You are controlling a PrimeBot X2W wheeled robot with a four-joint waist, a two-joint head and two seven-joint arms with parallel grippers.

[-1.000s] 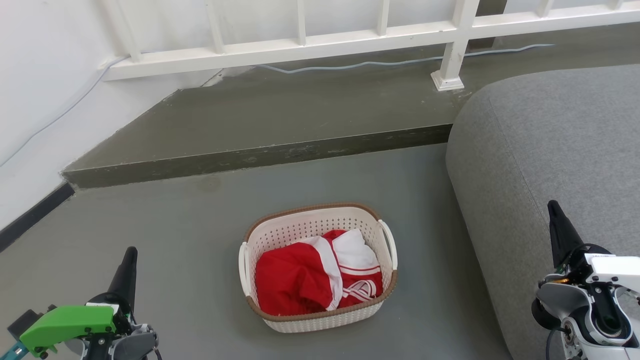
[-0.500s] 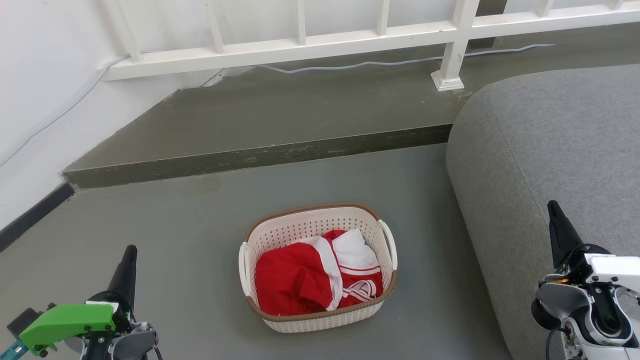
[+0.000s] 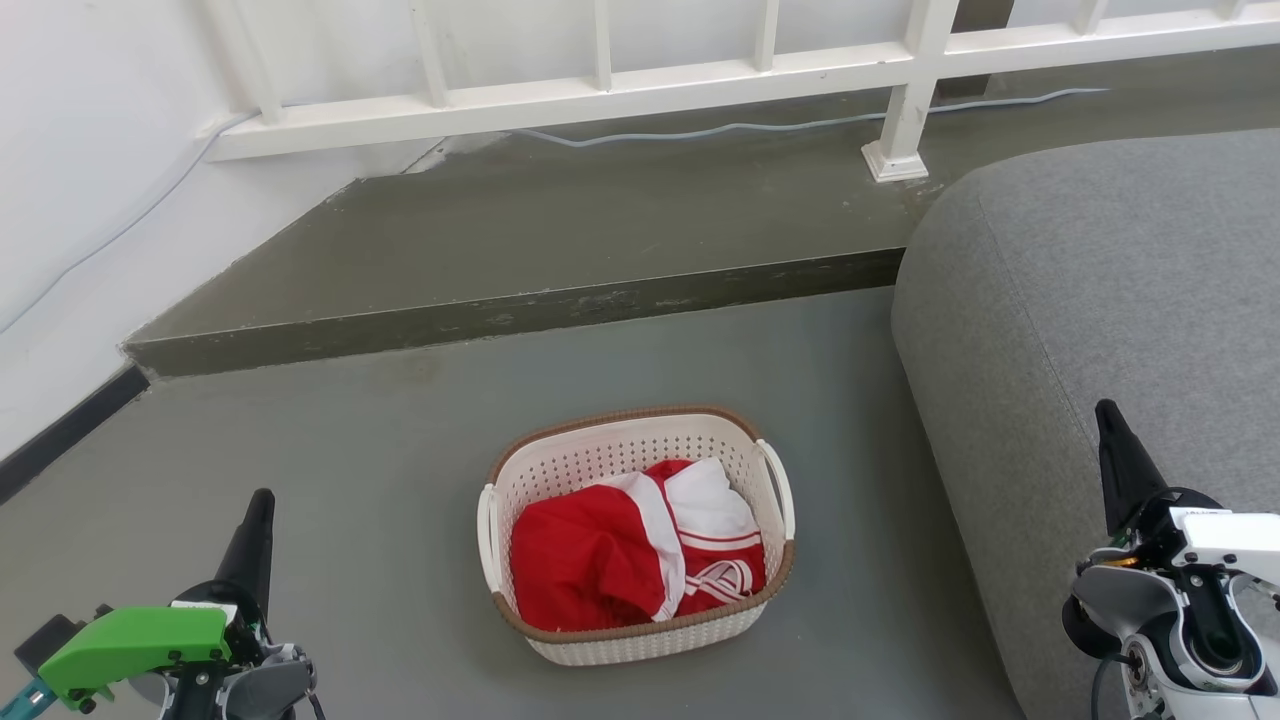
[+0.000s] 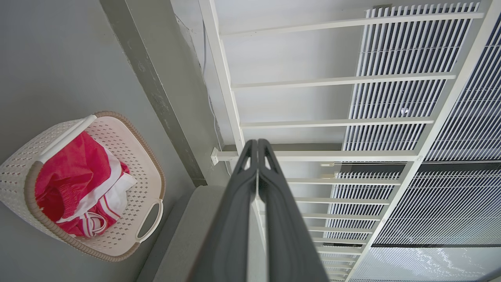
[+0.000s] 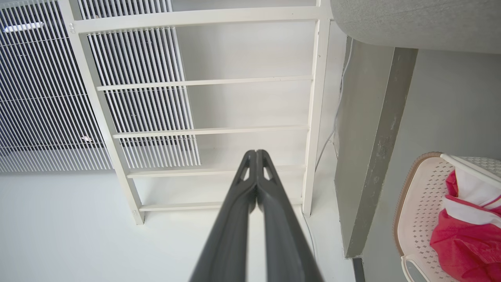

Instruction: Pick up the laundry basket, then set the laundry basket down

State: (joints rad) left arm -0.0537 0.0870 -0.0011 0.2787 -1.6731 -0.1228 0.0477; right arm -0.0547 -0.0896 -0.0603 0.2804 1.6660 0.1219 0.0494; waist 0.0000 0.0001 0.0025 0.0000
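Observation:
The laundry basket (image 3: 612, 455) stands on the grey floor in the middle of the head view, cream-white and perforated with a brown rim, holding red and white clothes (image 3: 630, 550). White handles sit on its left (image 3: 487, 535) and right (image 3: 778, 485) sides. My left gripper (image 3: 262, 503) is shut at the lower left, well apart from the basket. At the lower right my right gripper (image 3: 1105, 410) is shut too, in front of the sofa. The basket (image 4: 137, 156) lies at the left of the left wrist view beside the shut left gripper (image 4: 257, 141). In the right wrist view the basket (image 5: 415, 203) is at the right edge, away from the shut right gripper (image 5: 256, 152).
A grey sofa (image 3: 1100, 300) stands close to the basket's right. A raised concrete step (image 3: 520, 312) runs behind the basket, with a white railing (image 3: 700, 80) and a cable (image 3: 750, 127) beyond. A white wall (image 3: 90, 200) closes the left side.

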